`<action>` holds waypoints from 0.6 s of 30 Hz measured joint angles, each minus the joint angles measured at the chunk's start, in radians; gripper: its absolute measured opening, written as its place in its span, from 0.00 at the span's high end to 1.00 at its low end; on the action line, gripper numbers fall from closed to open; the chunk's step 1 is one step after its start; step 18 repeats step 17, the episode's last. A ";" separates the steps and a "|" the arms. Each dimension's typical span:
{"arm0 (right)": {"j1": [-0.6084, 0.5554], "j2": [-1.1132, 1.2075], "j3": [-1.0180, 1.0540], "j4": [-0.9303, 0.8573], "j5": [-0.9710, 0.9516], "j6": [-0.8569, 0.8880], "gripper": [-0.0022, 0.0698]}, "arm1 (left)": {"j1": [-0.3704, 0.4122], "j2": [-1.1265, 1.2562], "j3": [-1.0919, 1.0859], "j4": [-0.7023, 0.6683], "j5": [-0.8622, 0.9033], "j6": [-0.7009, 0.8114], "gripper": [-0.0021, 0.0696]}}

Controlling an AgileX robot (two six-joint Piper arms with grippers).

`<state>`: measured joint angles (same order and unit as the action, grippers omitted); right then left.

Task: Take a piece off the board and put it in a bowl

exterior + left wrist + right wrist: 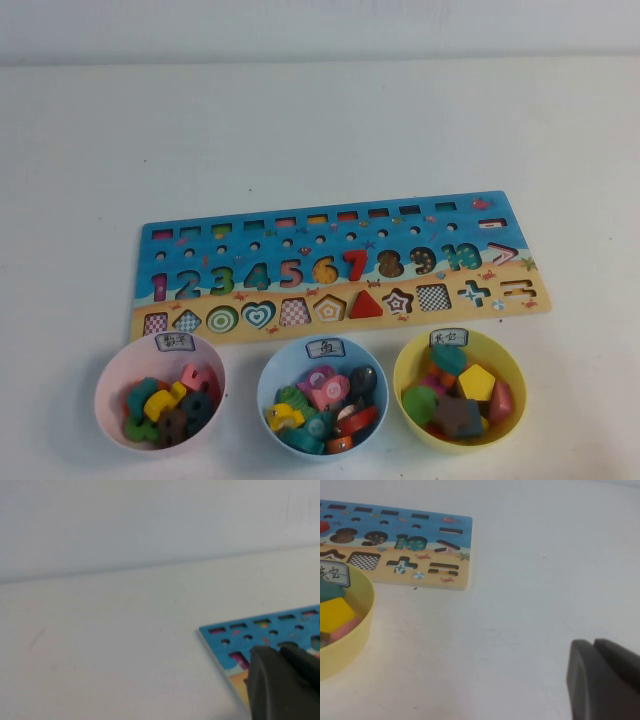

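The board (pixel 420 232) lies flat in the middle of the table, most of its slots empty. The light blue bowl (pixel 264 388) stands in front of it, between two other bowls, holding several pieces. A small chunky yellow piece (pixel 282 416) lies at that bowl's left side. Neither arm shows in the high view. In the left wrist view my left gripper (pixel 278 651) is shut and empty short of the board (pixel 235 631). In the right wrist view my right gripper (pixel 594 643) is shut and empty over bare table to the right of the board (pixel 432 530).
A pink bowl (pixel 104 392) with number pieces stands front left. A yellow bowl (pixel 516 372) with shape blocks, among them a yellow pentagon (pixel 476 382), stands front right; it also shows in the right wrist view (pixel 350 640). A red fish is printed at the board's far right corner.
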<state>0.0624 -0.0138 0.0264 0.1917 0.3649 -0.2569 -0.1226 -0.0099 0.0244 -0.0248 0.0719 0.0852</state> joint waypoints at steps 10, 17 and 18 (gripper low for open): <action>0.000 0.000 0.000 0.000 0.000 0.000 0.99 | 0.002 0.000 0.002 0.025 0.257 -0.002 0.97; 0.000 0.000 0.000 0.000 0.000 0.000 0.99 | 0.002 0.000 0.002 0.025 0.297 -0.002 0.97; 0.000 0.000 0.000 0.000 0.000 0.000 0.99 | 0.002 0.000 0.002 0.025 0.297 -0.002 0.97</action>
